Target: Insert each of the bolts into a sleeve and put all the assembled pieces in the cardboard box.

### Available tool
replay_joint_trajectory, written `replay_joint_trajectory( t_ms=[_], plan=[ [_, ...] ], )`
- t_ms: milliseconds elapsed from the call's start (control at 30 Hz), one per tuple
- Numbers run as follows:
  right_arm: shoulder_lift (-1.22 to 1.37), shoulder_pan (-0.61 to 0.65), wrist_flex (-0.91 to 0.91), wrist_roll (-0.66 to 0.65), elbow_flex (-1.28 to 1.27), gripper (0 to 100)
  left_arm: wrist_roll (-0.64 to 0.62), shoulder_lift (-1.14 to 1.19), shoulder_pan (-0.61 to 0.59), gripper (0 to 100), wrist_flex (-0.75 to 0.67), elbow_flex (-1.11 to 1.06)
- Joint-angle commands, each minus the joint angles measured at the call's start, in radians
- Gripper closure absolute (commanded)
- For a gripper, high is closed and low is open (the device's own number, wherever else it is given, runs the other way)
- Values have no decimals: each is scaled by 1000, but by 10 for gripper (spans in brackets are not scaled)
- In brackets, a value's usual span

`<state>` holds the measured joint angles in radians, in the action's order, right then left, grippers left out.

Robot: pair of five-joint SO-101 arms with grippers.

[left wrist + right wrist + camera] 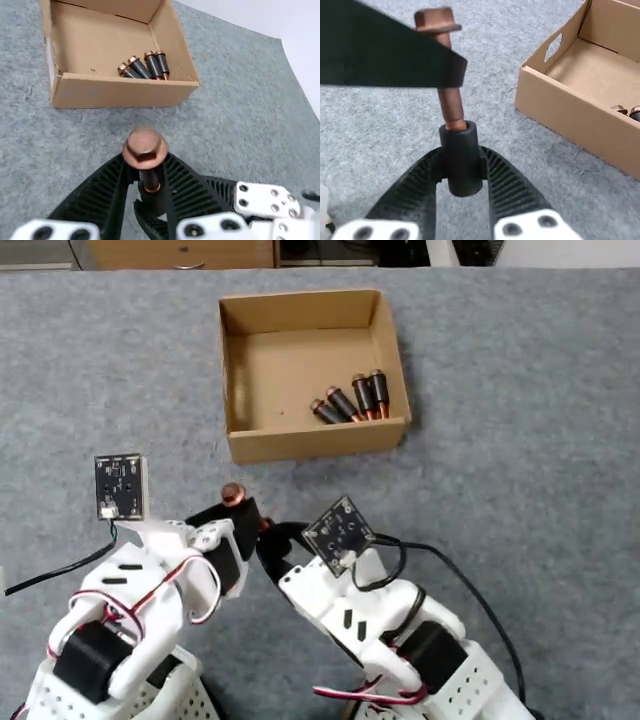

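Misalignment is the chief risk at this point. A bolt [447, 100] is clamped by its shank in the left gripper [147, 172], and a sleeve [461, 142] is held upright in the right gripper [461, 165]; each pair of jaws is drawn narrow around its part. The bolt's tip sits a little way inside the sleeve's mouth, with most of the shank bare. The pair is held above the mat [520, 490], in front of the box [315, 440]. If the bolt is pressed down while tilted against the bore, it could be jammed, or the sleeve could be levered out of its hold. A slip of the smooth shank through the left fingers is also judged possible. If either part is released too soon, the two would probably separate and drop.

The join is shown plainly in the right wrist view, where the bare shank can be gauged. In the high view the bolt's head is seen, but the join is covered by the grippers. Four finished pieces [350, 400], lying in the box against the wall nearest the arms, are laid out fully in the high view. In the right wrist view two ends at most are glimpsed.
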<state>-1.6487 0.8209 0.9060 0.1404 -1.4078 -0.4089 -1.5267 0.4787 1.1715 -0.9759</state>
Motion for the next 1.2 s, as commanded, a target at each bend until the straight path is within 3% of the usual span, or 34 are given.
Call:
replay_joint_trajectory(
  t_ms=[0,200,300,733,933,1000,1100,1167],
  plan=[
    [-25,-1,14,-9,82,998,-3,-2,29,957,28,60],
    [-25,-1,15,-9,85,998,-5,-2,31,745,32,61],
    [-25,-1,15,-9,87,998,-8,-2,31,716,32,61],
    [-25,-200,-84,-89,127,998,-5,-33,72,714,81,77],
    [-16,-371,-210,-80,180,998,-3,-151,69,725,158,37],
    [-7,-418,-242,-80,211,998,-3,-189,64,793,198,20],
    [71,-473,-258,-80,298,998,-3,-243,63,995,218,6],
    [162,-506,-292,-80,380,998,-3,-268,61,946,219,2]
  ],
)
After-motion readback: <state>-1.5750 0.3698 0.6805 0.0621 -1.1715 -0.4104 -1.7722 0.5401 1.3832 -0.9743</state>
